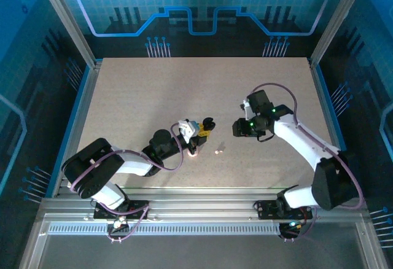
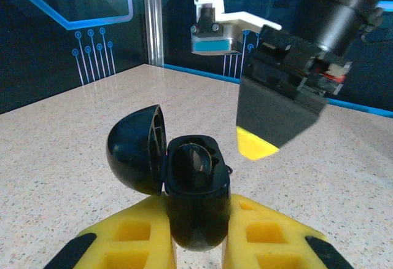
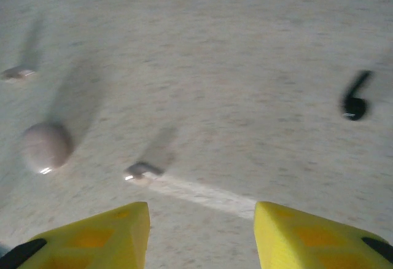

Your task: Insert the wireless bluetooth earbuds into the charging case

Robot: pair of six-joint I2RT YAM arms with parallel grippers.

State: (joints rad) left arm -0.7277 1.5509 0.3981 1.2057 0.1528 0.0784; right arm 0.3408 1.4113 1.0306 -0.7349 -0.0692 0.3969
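My left gripper (image 2: pixel 198 206) is shut on the black charging case (image 2: pixel 195 186), which stands upright between the yellow fingers with its lid (image 2: pixel 134 149) swung open to the left. Something dark and glossy lies in its cavity; I cannot tell what. From above, this gripper (image 1: pixel 201 131) and the case (image 1: pixel 209 123) sit at mid-table. My right gripper (image 3: pixel 202 220) hangs open over the table with nothing between its fingers, close to the right of the case (image 1: pixel 238 128). Below it lie a whitish earbud (image 3: pixel 140 172), a second whitish earbud (image 3: pixel 17 72) farther left, and a black curved earbud (image 3: pixel 355 100) to the right.
A round whitish case (image 3: pixel 46 146) rests shut on the table left of the nearer whitish earbud (image 1: pixel 218 152). The right arm's black body (image 2: pixel 288 91) hangs to the right of the held case. Metal frame rails (image 1: pixel 80 115) edge the speckled tabletop (image 1: pixel 202 85).
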